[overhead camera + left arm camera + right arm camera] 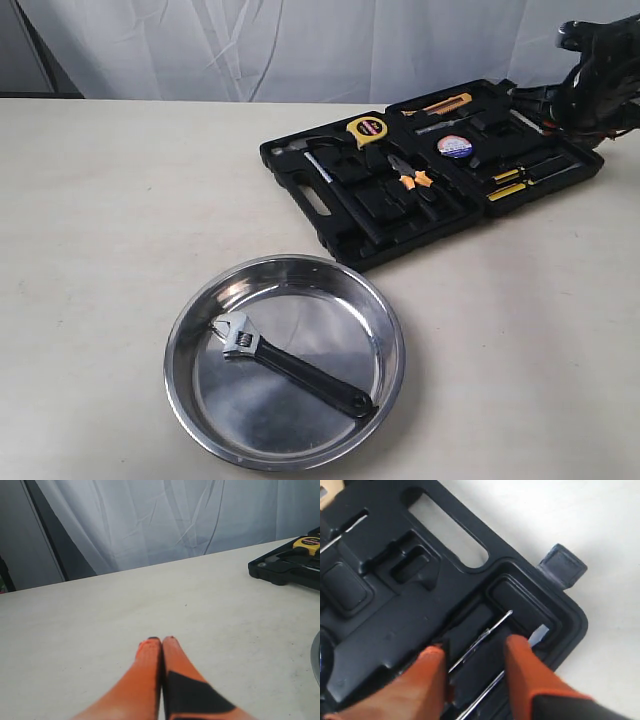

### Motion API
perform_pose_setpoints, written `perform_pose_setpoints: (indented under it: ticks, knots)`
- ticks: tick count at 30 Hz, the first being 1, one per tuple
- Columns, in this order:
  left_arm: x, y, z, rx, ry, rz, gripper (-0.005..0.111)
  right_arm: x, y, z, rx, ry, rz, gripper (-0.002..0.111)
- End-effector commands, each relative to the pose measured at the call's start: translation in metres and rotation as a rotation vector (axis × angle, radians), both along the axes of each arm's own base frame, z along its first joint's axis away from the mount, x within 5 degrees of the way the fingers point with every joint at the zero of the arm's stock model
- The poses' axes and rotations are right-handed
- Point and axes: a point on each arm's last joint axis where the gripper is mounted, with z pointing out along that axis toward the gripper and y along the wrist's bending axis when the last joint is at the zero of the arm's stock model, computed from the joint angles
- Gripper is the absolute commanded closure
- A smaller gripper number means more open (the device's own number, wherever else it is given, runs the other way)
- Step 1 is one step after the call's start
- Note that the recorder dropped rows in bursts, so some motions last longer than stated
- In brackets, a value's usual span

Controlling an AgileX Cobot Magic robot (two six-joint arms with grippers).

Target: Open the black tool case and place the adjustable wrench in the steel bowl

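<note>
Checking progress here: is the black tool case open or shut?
Open: the black tool case lies spread flat, its tape measure and pliers exposed.

The adjustable wrench (290, 362) has a shiny silver head and a black handle. The steel bowl (240, 415) is mirror-bright silver. The tool case (350, 215) is black and holds a yellow tape measure (366, 129), orange-handled pliers (412, 178) and yellow-and-black screwdrivers (510, 183). The surface (100, 200) is plain cream. The left gripper (161, 640) and right gripper (472, 647) have orange jaws with black patches.
</note>
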Motion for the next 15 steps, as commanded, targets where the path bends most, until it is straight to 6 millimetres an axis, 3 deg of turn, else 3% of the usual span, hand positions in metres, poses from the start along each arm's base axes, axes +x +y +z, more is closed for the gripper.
perform_pose_setpoints:
  ticks: [1, 6, 11, 15]
  knots:
    - [0.0, 0.0, 0.002, -0.007, -0.018, 0.001, 0.106, 0.007, -0.01, -0.015, 0.025, 0.012, -0.081, 0.054]
    - [0.0, 0.0, 0.002, -0.007, -0.018, 0.001, 0.106, 0.001, -0.034, -0.041, 0.114, 0.095, -0.227, 0.068]
    - [0.0, 0.0, 0.002, -0.007, -0.018, 0.001, 0.106, -0.002, -0.049, -0.042, 0.124, 0.11, -0.269, 0.067]
    - [0.0, 0.0, 0.002, -0.007, -0.018, 0.001, 0.106, -0.003, -0.052, -0.029, 0.127, 0.089, -0.274, 0.067]
